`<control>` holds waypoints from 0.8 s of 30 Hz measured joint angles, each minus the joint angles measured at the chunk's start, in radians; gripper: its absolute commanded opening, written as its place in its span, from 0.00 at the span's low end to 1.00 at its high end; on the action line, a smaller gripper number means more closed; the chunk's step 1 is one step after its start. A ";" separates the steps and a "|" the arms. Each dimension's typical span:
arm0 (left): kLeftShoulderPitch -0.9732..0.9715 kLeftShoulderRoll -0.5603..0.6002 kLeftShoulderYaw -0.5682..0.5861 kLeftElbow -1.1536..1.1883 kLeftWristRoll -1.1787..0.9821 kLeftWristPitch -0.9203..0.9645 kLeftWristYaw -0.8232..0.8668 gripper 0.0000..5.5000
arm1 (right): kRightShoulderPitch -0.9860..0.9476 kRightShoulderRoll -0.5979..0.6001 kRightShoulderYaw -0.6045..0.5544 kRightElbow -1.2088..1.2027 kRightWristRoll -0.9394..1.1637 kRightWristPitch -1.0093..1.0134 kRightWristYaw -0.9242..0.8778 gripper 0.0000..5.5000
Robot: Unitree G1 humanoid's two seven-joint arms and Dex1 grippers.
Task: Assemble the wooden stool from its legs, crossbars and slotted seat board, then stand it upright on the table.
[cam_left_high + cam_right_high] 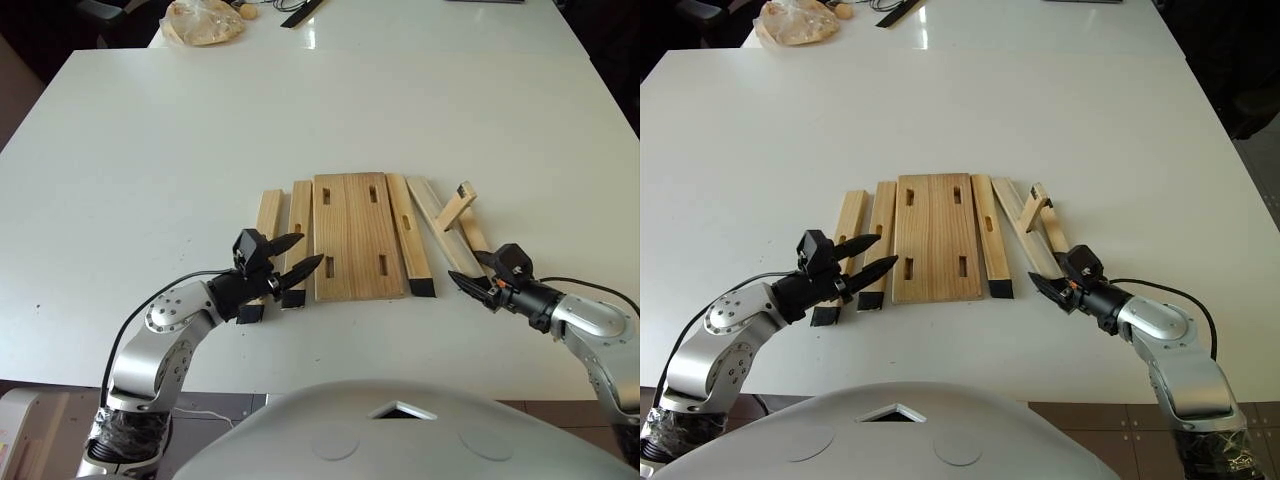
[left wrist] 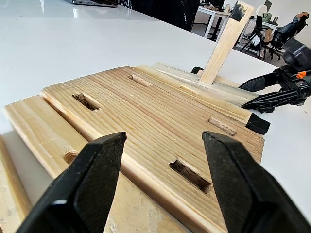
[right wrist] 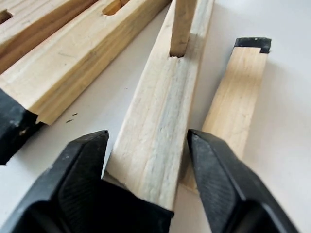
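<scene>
The slotted seat board (image 1: 350, 235) lies flat mid-table, with two legs (image 1: 298, 215) on its left and a leg (image 1: 410, 235) on its right. Farther right lies a pale leg (image 3: 155, 126) with a short crossbar (image 1: 455, 208) sticking up from its slot, and one more crossbar (image 3: 238, 97) beside it. My left gripper (image 1: 308, 250) hovers open over the near ends of the left legs, at the board's near-left corner (image 2: 160, 111). My right gripper (image 3: 148, 136) is open, its fingers (image 3: 77, 170) on either side of the pale leg's black-capped near end.
A plastic bag (image 1: 203, 22) and a dark object (image 1: 300, 12) lie at the table's far edge. Bare white tabletop (image 1: 150, 150) stretches beyond the parts and to both sides. The near table edge runs just behind both grippers.
</scene>
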 measured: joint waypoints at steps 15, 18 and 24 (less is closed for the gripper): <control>-0.157 -0.080 0.076 -0.006 -0.026 0.089 0.204 0.53 | -0.309 0.054 -0.100 -0.013 0.202 0.178 -0.030 0.37; -0.241 -0.103 0.100 -0.044 -0.057 0.204 0.311 0.53 | -0.370 0.063 -0.132 -0.031 0.289 0.217 -0.021 0.37; -0.341 -0.150 0.189 -0.088 -0.304 0.323 0.344 0.56 | -0.470 0.086 -0.196 -0.030 0.451 0.268 -0.013 0.37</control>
